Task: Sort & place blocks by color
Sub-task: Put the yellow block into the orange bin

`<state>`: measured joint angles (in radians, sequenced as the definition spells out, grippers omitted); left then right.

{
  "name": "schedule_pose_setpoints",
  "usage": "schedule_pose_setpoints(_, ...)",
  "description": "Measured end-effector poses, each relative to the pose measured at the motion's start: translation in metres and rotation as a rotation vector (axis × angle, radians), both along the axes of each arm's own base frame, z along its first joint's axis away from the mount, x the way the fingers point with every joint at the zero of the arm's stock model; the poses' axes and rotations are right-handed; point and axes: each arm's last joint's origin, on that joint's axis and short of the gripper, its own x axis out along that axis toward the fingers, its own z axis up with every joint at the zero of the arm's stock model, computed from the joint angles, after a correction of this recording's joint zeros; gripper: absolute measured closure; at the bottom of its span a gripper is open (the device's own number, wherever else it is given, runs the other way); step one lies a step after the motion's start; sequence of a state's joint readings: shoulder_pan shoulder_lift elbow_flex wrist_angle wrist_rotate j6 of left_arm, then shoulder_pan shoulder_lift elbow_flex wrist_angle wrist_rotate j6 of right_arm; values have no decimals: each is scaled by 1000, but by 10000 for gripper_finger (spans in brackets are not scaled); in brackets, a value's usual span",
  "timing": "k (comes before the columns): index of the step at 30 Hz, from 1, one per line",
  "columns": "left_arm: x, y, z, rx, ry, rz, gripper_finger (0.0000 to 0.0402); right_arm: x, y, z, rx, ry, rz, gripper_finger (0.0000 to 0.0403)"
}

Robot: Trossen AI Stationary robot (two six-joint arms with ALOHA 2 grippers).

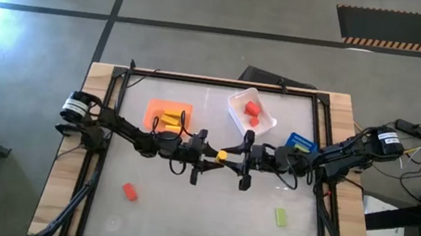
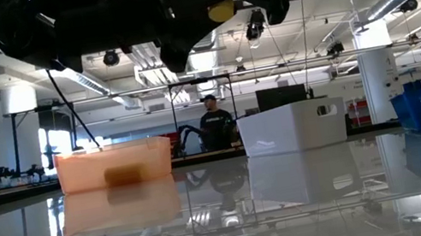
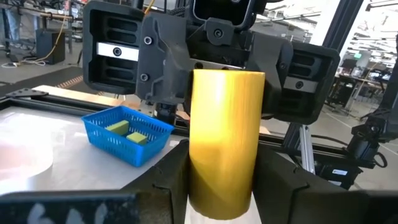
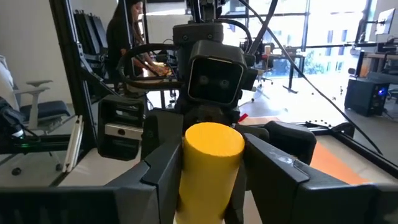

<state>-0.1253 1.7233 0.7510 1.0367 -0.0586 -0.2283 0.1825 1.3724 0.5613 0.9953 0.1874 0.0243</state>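
Between the two sets of fingers, above mid-table, sits a yellow block point(image 1: 223, 155). Left gripper point(image 1: 206, 164) fingers flank one end and clamp it. Right gripper point(image 1: 236, 160) fingers bracket the other end, grip unclear. It looks light, stiff and smooth-sided, so likely slippery; best pinched across its flanks.

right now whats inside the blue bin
Two light green blocks lie in the blue bin, seen from the left wrist. From above, the right arm covers part of it.
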Motion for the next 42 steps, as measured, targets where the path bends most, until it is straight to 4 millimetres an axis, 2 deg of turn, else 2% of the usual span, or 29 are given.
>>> schedule_pose_setpoints(13, -1, 0, -2, 0, 17, -4, 285, 0, -1, 1, 43, -8, -27, 178)
schedule_pose_setpoints(21, -6, 6, -4, 6, 164, 29, 285, -3, -3, 5, 56, -21, -82, 148)
schedule_pose_setpoints(27, -27, 27, 6, 50, 476, 184, 285, -7, -5, 11, 56, -15, -108, 148)
schedule_pose_setpoints(33, -64, 62, 29, 254, 952, 368, 285, -10, -5, 13, 58, 17, -109, 156)
schedule_pose_setpoints(37, -83, 90, 42, 352, 1188, 404, 285, -10, -5, 11, 55, 35, -114, 156)
schedule_pose_setpoints(42, -103, 125, 45, 404, 1387, 382, 285, -10, -5, 10, 70, 43, -124, 158)
